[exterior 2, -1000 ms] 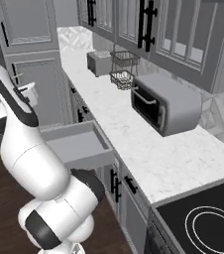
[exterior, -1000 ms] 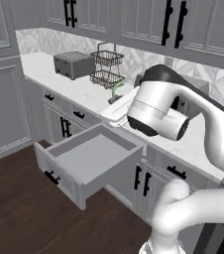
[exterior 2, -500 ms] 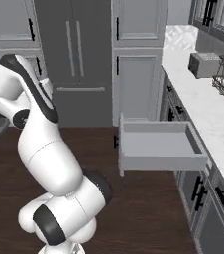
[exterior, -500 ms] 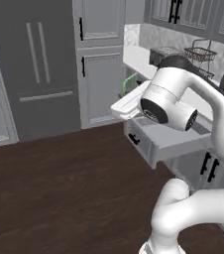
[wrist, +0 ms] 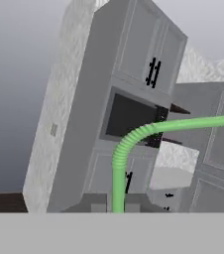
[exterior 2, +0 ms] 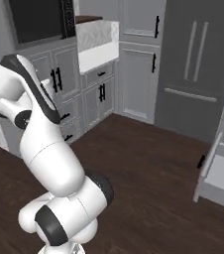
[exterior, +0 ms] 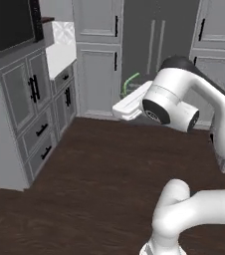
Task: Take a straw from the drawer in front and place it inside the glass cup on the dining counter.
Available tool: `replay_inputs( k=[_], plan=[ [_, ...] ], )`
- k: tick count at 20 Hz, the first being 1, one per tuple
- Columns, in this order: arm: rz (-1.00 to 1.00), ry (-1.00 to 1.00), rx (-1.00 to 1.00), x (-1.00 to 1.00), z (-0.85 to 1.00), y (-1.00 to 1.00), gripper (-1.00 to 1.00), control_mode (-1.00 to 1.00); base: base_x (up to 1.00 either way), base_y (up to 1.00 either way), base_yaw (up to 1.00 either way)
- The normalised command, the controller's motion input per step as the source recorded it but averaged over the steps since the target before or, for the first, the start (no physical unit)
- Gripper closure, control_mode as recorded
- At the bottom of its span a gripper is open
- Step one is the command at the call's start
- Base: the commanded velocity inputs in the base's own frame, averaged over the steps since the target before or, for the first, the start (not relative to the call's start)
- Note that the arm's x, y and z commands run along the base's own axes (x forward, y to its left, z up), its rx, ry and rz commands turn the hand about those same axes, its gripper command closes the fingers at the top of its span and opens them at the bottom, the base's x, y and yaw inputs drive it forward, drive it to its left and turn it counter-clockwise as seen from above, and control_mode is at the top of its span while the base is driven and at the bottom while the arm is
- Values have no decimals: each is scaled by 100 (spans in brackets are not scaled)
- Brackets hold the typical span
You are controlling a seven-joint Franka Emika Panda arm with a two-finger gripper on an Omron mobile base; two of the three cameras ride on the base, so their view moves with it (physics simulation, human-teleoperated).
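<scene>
The thin light-green straw [wrist: 118,163] rises between my gripper's fingertips and bends off to the right at its top. My gripper [wrist: 118,206] is shut on its lower end. From the left base view, the gripper [exterior: 125,97] hangs at mid height over the floor, and the straw [exterior: 129,79] sticks up from it. The grey drawer [exterior 2: 222,173] stands pulled open at the right edge of the right base view, well away from the hand. The glass cup and the dining counter are out of view.
A dark built-in oven [exterior: 12,25] sits in a tall grey unit on the left, above cabinets with black handles [exterior: 35,89]. A marble-look worktop [exterior 2: 99,52] and a tall grey fridge [exterior 2: 196,64] stand beyond. Dark wood floor [exterior: 94,169] spreads in front of the base.
The whole picture has swung: the base has turned away from the worktop and drawer toward the fridge and oven wall. The straw stays held in my gripper.
</scene>
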Motion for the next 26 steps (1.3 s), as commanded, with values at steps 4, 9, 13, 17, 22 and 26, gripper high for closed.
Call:
replay_inputs(
  k=[4,9,13,17,22,26],
  plan=[
    [0,0,0,0,0,0,100,100,-49,22,79],
    [0,0,0,0,0,0,100,100,-26,29,70],
    [0,0,0,0,0,0,100,100,55,55,37],
    [0,0,0,0,0,0,100,100,100,45,23],
    [0,0,0,0,0,0,100,100,100,51,18],
    [0,0,0,0,0,0,100,100,100,48,19]
  ],
)
